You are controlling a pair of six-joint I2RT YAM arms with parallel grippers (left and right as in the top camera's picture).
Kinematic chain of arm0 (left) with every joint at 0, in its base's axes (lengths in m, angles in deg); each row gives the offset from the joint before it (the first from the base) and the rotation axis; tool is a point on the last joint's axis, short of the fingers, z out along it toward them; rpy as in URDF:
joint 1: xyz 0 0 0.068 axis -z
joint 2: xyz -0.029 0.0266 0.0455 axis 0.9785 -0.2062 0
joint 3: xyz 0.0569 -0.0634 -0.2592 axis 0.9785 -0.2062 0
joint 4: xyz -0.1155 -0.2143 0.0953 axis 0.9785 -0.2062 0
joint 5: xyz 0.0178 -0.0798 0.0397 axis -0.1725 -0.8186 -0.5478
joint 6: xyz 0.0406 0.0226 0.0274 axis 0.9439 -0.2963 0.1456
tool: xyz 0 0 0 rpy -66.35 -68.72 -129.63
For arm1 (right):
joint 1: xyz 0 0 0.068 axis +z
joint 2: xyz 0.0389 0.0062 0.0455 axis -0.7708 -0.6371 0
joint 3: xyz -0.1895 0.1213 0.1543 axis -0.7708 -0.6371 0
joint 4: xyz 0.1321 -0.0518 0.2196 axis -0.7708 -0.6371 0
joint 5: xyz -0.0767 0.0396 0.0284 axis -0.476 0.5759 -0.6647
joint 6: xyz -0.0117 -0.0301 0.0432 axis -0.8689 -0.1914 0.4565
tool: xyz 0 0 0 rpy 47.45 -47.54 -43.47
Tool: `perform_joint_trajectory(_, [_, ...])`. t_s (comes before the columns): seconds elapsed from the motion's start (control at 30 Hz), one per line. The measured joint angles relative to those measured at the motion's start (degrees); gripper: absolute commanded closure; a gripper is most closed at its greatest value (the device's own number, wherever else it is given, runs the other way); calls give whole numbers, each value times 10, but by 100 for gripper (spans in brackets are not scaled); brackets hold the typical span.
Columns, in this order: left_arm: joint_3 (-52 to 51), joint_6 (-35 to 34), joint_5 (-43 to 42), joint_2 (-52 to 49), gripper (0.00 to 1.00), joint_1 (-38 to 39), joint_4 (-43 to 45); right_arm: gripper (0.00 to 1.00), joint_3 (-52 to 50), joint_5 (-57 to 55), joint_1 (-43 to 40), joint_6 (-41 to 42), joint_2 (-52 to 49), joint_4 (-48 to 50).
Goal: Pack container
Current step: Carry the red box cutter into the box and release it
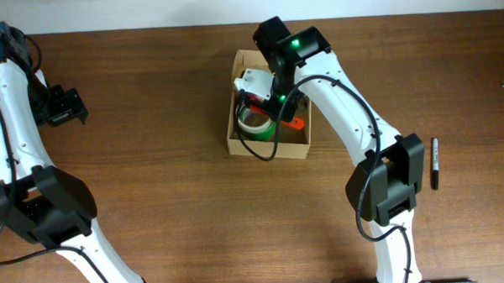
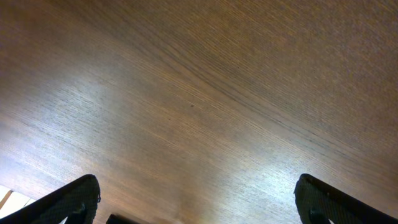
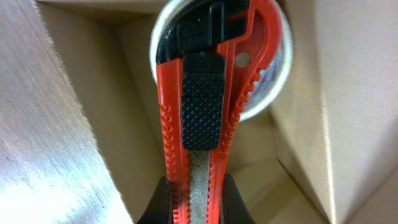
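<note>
The container [image 1: 233,144] is a small tan cardboard box, open at the top, near the table's far middle. Inside it lies a green tape roll [image 1: 256,124]. My right gripper [image 1: 283,111] is over the box and shut on a red box cutter [image 3: 199,112] with a black ridged slider; it points down into the box [image 3: 298,93], above a clear tape roll [image 3: 277,68]. A bit of the red cutter shows in the overhead view [image 1: 294,121]. My left gripper [image 2: 198,202] is open and empty over bare table at the far left [image 1: 64,106].
A black marker [image 1: 434,163] lies on the table at the right. The wooden table [image 1: 153,195] spreads around the box. The right arm's links [image 1: 388,174] stand between box and marker.
</note>
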Motion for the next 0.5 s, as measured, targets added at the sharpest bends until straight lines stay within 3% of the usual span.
perform_joint_trajectory(0.5, [0, 0, 0, 0, 0, 0, 0, 96, -19, 4, 19, -21, -13, -10])
